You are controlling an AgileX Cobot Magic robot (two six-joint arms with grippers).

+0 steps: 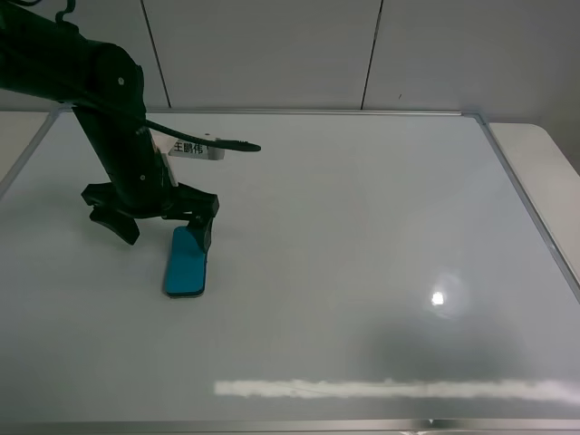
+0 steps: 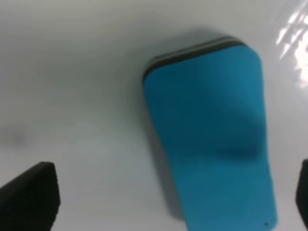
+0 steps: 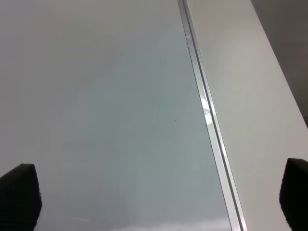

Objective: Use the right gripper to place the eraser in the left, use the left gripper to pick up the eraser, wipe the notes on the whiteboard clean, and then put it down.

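The whiteboard fills nearly the whole high view, its silver frame running along the far, right and near edges and the far edge partly hidden behind the arm. Its surface is glossy white, with a bright lamp spot towards the near right and a pale streak of reflection along the near edge; no red marks can be made out on it. Most of the board, from the eraser across to the right frame, lies open. Beyond the right frame a strip of pale table shows, and the right wrist view looks down on that same frame between board and table. The left arm comes in from the far left corner and bends steeply down over the left part of the board, with a white label and a cable on it. The left gripper points down at the board, jaws spread wide, holding nothing; its right finger stands at the far end of the eraser, whether touching cannot be told. The eraser lies flat on the board, blue face up, just nearer than the gripper, well clear of every frame edge. The left wrist view shows it lying free between the parted fingertips. The right gripper hangs over the board's right edge, its fingertips wide apart and empty.
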